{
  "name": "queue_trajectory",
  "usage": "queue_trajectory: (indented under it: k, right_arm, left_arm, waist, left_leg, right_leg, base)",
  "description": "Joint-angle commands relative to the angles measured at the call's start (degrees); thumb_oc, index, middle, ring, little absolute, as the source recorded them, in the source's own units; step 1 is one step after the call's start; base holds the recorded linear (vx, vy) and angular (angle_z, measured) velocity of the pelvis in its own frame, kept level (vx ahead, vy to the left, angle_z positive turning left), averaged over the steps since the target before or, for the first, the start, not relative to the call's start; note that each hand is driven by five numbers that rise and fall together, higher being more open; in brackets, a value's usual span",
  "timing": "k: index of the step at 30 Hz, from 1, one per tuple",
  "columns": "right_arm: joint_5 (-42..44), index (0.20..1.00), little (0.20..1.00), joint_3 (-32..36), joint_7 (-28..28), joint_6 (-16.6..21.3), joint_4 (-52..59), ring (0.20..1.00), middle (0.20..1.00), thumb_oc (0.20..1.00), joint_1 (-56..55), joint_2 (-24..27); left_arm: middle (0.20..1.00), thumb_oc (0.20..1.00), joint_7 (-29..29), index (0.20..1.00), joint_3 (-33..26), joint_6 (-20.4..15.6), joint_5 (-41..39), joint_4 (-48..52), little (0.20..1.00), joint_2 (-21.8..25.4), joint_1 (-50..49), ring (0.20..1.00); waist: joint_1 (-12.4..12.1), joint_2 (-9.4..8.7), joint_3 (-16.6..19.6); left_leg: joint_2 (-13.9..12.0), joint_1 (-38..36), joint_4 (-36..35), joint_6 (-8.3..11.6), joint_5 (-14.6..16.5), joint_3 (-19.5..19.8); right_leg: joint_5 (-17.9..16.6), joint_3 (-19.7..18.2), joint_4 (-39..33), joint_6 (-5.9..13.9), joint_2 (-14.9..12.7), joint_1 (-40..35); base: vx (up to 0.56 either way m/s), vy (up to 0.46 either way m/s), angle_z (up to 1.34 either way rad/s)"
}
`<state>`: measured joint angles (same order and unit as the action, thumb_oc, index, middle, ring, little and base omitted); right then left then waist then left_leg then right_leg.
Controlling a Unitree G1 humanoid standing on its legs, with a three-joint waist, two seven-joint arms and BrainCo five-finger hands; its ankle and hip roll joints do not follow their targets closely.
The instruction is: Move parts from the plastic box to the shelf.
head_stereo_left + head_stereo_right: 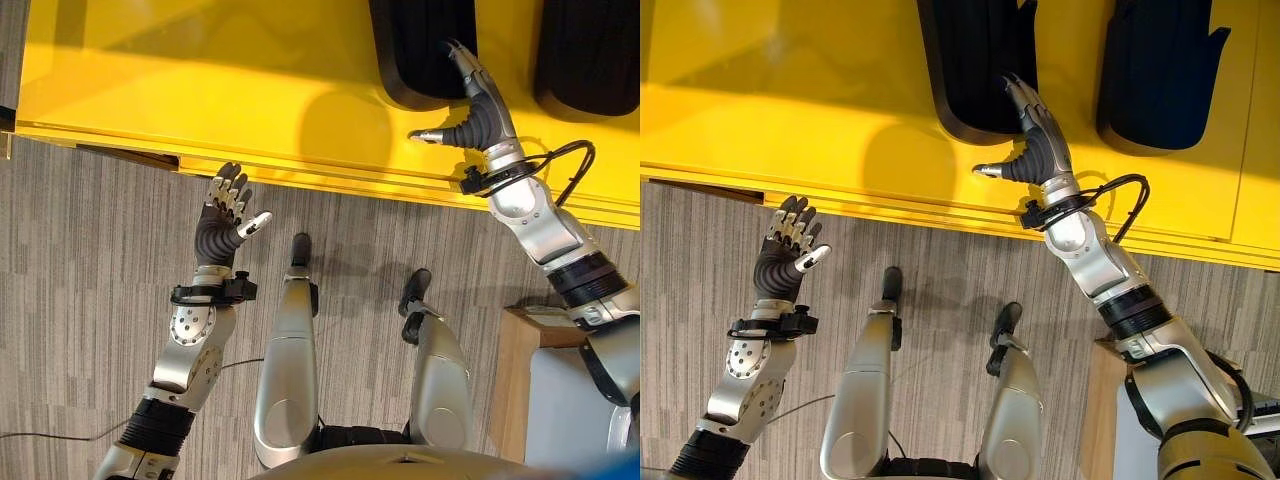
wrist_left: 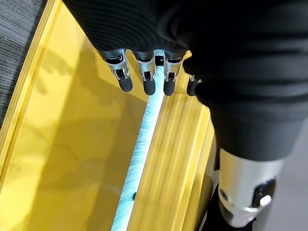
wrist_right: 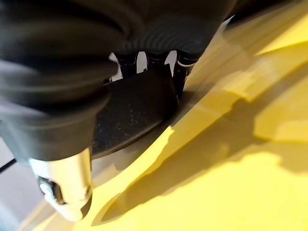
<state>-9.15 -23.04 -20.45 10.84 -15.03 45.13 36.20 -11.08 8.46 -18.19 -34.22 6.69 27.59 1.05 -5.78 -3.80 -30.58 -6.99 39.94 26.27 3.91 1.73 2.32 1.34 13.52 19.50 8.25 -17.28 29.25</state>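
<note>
Left robot hand (image 1: 222,225): raised over the grey floor (image 1: 80,260), just in front of the yellow shelf's (image 1: 200,90) edge; fingers spread and relaxed, thumb out to the side; holding nothing.

Shelf: wide yellow surface with a raised front lip; bare at its left part, carrying two black parts further right.

First part (image 1: 970,60): deep, black, with raised walls, with a rounded corner and a thick rim; lying on the shelf, reaching out of view at the top.

Right robot hand (image 1: 1035,140): stretched over the shelf, fingers straight and resting on the near corner of the first part, thumb pointing away to the left over bare yellow; not pinching, not curled. In the right wrist view fingertips (image 3: 180,72) touching the edge of the black part.

Second part (image 1: 1160,70): same black kind, lying on the shelf well apart to the right of the first one; untouched.

Plastic box: not possible to say where.

Corner of wood (image 1: 520,370): pale wooden thing beside the right arm, low at the right.

Handling, as a judgement: part probably stiff moulded plastic or rubber, rather light, not fragile; matt surface, so likely not very slippery. Standing up from the shelf, therefore possible to grip by its wall from above; best taken at the rim or the rounded corner, thumb under the edge, or pushed with flat fingers.
</note>
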Motion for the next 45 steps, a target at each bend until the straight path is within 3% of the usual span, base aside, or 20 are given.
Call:
queue_trajectory:
  k: [1,10,35,45]
  right_arm:
    - [1.6,1.000,1.000,2.3,-2.5,0.2,-0.6,1.000,1.000,1.000,2.0,0.0]
    - [-0.3,1.000,1.000,2.9,-4.2,-0.1,2.2,1.000,1.000,1.000,3.5,-1.1]
    - [2.1,1.000,1.000,5.8,-8.5,-2.1,0.0,1.000,1.000,1.000,0.9,-10.3]
    - [-1.6,1.000,1.000,6.1,-12.0,-3.5,0.6,1.000,1.000,1.000,-0.6,-12.7]
  left_arm:
    - [1.000,1.000,-0.2,1.000,-2.4,-4.3,2.2,4.0,1.000,-0.2,2.4,1.000]
    - [1.000,1.000,-0.5,1.000,-2.3,-4.1,2.5,4.4,1.000,-0.4,2.4,1.000]
    - [1.000,1.000,-4.1,1.000,-1.8,-3.7,4.6,3.9,1.000,-0.9,3.6,1.000]
    - [1.000,1.000,-5.9,1.000,-1.6,-3.6,5.9,4.1,1.000,-1.1,4.0,1.000]
  waist:
    - [0.1,0.64,0.9]
    - [0.0,0.74,1.4]
    - [0.6,0.70,1.3]
    - [1.1,0.82,1.3]
  left_leg:
    - [-1.0,0.3,0.7,0.52,2.5,0.9]
    - [-1.0,0.6,1.0,0.44,2.6,0.9]
    - [-0.7,1.3,1.1,0.19,2.6,0.7]
    - [-0.7,1.3,1.3,0.04,2.8,0.4]
  right_leg:
    - [2.2,-0.5,2.3,1.27,-1.0,-3.3]
    - [2.6,-0.6,2.8,1.21,-0.9,-3.0]
    - [2.5,-0.6,2.8,1.12,-1.1,-2.8]
    - [2.4,-0.8,3.1,1.17,-1.1,-2.5]
  base:
    - [0.00,0.000,0.00]
    - [0.00,0.000,0.00]
    - [0.00,0.000,0.00]
    - [0.00,0.000,0.00]
